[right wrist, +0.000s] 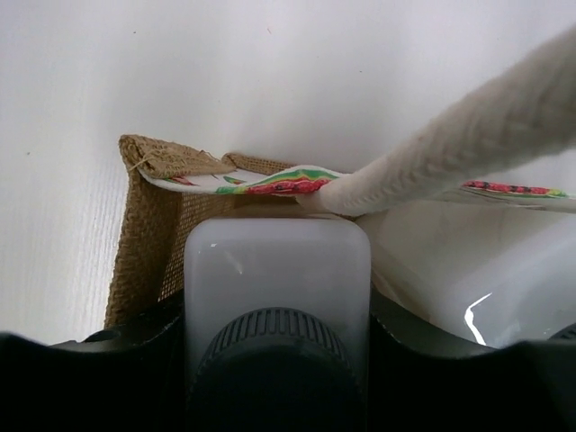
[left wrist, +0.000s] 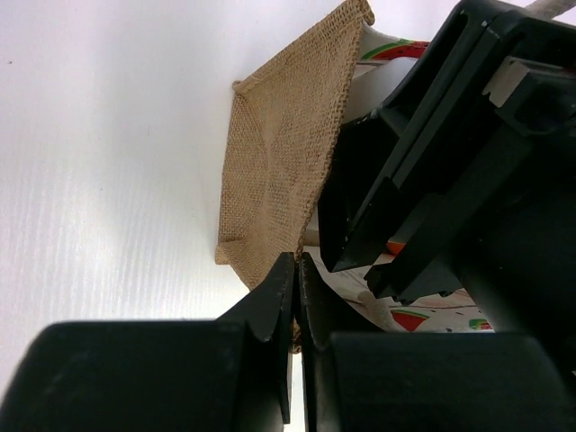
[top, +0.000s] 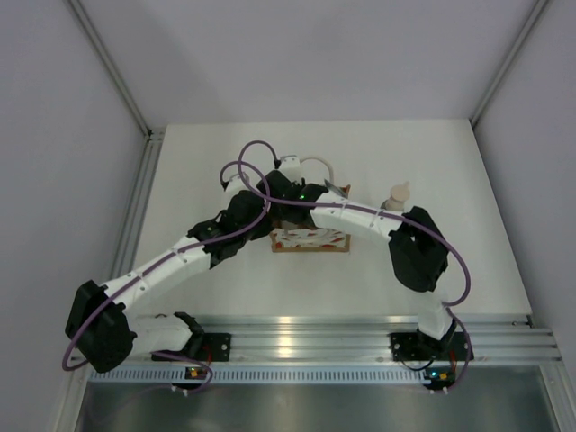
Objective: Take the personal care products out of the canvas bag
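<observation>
White surface (top: 225,270), canvas bag (top: 309,239) mid-field — left fingers (left wrist: 274,301) clenched on its burlap edge; right fingers (right wrist: 144,360) at its mouth, grasping white bottle (right wrist: 277,270) on both sides.

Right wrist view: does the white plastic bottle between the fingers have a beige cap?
No, the white plastic bottle has a dark grey cap.

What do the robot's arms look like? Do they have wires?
Both the left arm and right arm are white tubes with chunky black joints. A purple cable loops along each. The left gripper has flat black fingers.
</observation>
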`<state>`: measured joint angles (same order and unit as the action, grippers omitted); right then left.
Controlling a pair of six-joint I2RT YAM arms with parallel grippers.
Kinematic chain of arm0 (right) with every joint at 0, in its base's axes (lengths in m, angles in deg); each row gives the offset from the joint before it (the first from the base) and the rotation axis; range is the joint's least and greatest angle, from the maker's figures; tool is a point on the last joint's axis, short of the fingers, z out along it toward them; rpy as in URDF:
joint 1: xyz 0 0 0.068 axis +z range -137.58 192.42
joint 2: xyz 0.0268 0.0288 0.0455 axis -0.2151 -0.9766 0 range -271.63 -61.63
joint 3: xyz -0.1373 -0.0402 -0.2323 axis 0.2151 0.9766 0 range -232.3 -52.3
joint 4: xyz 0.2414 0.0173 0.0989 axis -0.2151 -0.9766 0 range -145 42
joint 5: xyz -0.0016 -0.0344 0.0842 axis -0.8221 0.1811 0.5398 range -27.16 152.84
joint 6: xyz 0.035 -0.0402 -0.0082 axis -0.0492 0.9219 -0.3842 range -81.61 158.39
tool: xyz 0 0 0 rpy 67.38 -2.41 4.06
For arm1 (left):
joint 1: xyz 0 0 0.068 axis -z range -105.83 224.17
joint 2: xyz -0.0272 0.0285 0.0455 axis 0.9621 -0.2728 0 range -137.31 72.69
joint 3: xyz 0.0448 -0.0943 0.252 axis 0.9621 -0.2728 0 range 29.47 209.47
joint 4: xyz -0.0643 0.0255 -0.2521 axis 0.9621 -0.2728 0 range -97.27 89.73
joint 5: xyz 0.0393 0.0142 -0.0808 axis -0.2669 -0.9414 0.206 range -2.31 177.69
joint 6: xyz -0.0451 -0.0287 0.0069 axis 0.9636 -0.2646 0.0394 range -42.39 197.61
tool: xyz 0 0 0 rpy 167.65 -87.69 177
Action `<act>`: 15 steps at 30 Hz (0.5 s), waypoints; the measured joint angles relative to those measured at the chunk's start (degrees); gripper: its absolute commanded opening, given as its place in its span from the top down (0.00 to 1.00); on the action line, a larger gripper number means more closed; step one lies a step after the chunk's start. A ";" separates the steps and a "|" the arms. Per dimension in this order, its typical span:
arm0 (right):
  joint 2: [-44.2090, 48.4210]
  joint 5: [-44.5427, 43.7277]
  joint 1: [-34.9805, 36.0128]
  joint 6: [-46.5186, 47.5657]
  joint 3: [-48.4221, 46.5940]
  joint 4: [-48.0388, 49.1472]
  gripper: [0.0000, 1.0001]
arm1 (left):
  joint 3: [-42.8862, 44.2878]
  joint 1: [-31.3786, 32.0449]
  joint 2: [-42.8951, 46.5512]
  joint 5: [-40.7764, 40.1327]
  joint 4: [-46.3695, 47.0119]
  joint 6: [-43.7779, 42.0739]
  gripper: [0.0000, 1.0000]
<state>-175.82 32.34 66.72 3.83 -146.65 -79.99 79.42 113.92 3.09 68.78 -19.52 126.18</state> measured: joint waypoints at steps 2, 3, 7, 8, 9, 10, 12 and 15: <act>-0.24 -0.48 0.00 -0.04 -0.28 -0.20 0.77 | -0.02 0.00 0.04 0.00 0.00 -0.02 1.00; -0.31 -0.68 0.02 -0.04 -0.33 -0.17 0.83 | -0.04 0.00 0.09 0.00 0.00 -0.02 1.00; -0.48 -0.90 0.15 0.07 -0.70 -0.44 1.00 | -0.13 0.00 0.13 -0.02 0.04 -0.02 1.00; -0.48 -0.92 0.17 0.15 -0.79 -0.48 1.00 | -0.15 0.00 0.13 -0.02 0.07 -0.02 1.00; -0.55 -0.90 0.20 0.35 -0.96 -0.66 1.00 | -0.15 0.00 0.13 -0.02 0.07 -0.02 1.00; -0.63 -0.87 0.20 0.55 -1.11 -0.74 1.00 | -0.15 0.00 0.13 -0.02 0.09 -0.02 1.00; -0.76 -0.79 0.22 1.16 -1.44 -1.03 1.00 | -0.15 0.00 0.13 -0.02 0.11 -0.02 1.00; -0.76 -0.52 0.22 2.27 -1.77 -1.64 1.00 | -0.28 0.00 0.33 -0.04 0.13 0.00 1.00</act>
<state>-176.59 31.82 66.94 6.10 -148.42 -81.63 79.14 113.92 3.42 68.73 -19.38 126.18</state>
